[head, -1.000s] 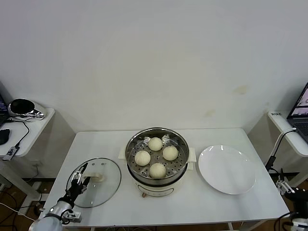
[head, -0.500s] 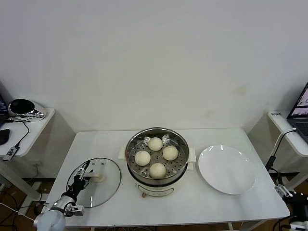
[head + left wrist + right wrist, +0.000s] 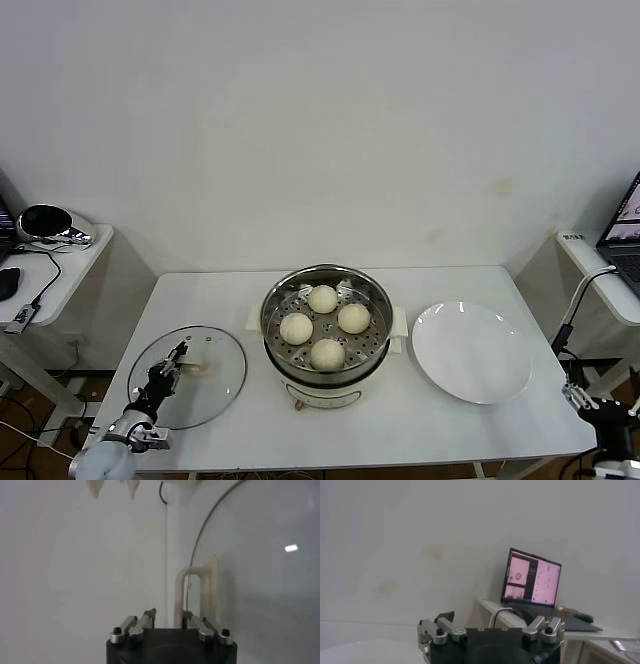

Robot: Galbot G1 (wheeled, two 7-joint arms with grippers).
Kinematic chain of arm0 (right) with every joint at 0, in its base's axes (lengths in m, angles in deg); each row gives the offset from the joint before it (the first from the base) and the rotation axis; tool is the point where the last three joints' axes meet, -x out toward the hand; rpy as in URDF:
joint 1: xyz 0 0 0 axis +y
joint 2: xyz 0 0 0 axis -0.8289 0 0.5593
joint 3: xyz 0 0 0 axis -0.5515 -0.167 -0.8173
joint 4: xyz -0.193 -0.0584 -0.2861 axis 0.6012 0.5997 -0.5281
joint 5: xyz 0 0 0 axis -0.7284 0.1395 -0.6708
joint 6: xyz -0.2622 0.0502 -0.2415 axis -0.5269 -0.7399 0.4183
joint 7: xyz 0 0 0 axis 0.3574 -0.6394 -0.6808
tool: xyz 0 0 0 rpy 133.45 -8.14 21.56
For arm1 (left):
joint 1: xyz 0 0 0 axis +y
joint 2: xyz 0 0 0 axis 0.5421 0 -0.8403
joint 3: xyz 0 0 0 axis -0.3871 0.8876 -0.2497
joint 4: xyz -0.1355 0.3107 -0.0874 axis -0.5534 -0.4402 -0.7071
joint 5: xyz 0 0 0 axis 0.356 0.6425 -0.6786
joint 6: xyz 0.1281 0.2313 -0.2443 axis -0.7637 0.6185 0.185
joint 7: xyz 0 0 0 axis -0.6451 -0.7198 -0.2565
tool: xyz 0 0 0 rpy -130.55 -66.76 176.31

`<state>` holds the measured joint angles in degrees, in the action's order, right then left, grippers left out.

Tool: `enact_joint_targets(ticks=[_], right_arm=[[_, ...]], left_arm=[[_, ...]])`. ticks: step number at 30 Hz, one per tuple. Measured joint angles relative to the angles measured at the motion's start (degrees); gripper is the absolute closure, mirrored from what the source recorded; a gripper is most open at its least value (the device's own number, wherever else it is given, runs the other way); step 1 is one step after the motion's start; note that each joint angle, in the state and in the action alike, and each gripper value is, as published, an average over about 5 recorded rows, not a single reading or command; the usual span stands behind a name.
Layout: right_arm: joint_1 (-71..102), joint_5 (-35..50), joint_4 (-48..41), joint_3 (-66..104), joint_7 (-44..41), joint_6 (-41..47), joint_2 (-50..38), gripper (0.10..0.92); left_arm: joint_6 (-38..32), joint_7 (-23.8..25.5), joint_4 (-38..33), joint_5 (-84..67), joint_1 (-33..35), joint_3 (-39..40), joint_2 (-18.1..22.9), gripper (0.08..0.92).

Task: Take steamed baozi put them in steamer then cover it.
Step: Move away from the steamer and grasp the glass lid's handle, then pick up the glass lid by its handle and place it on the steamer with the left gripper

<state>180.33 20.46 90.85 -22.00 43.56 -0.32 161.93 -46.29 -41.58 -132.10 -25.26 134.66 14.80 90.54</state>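
Four cream-white baozi sit on the perforated tray inside the steamer (image 3: 270, 318): one at the back (image 3: 322, 298), one left (image 3: 296, 327), one right (image 3: 353, 318), one at the front (image 3: 327, 353). The steamer is uncovered. The glass cover (image 3: 215, 390) is on the table to the steamer's left. My left gripper (image 3: 176, 357) is at the cover's handle. In the left wrist view it (image 3: 168, 616) is narrowly shut around one leg of the cream handle (image 3: 197, 571), with the glass (image 3: 270, 580) beside it. My right gripper (image 3: 585, 400) is open and empty off the table's front right corner.
An empty white plate (image 3: 472, 352) lies right of the steamer. A side table with a black object (image 3: 45, 222) stands at the far left. A shelf with a laptop (image 3: 532, 577) stands at the far right.
My left gripper has drawn back slightly toward me, and the cover has shifted a little to the left with it. The right gripper has dropped slightly lower at the corner.
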Motion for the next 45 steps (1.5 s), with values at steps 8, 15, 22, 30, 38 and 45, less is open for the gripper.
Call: enact_joint_targets(ticks=[8, 15, 22, 30, 38, 45], right_arm=[[0.0, -0.74, 0.4, -1.22, -0.28, -0.43, 0.06, 0.203], [0.57, -1.49, 1.24, -2.25, -0.6, -0.75, 0.61, 0.203], [1.35, -2.98, 2.19, -3.71, -1.09, -1.36, 1.3, 0.203], [0.95, -5.99, 2.04, -5.75, -1.16, -2.22, 2.46, 0.203], [0.07, -9.26, 1.11, -6.61, -0.51, -2.58, 3.8, 0.203], [-0.85, -11.68, 0.24, -7.67, 0.21, -2.57, 4.87, 0.203]], left_arm=[[2.62, -2.23, -5.5, -2.74, 3.74, -1.83, -1.21, 0.849], [5.85, -1.21, -14.32, -5.94, 8.33, -6.45, -4.08, 0.849], [10.6, 3.73, -22.85, -9.66, 9.11, -9.21, -8.3, 0.849], [19.88, 9.31, -32.16, -13.84, 6.28, -2.87, -11.6, 0.849], [30.76, 14.44, -36.97, -14.45, -1.54, 10.41, -10.87, 0.849], [38.64, 19.85, -38.14, -9.27, -8.36, 20.56, -6.75, 0.849]])
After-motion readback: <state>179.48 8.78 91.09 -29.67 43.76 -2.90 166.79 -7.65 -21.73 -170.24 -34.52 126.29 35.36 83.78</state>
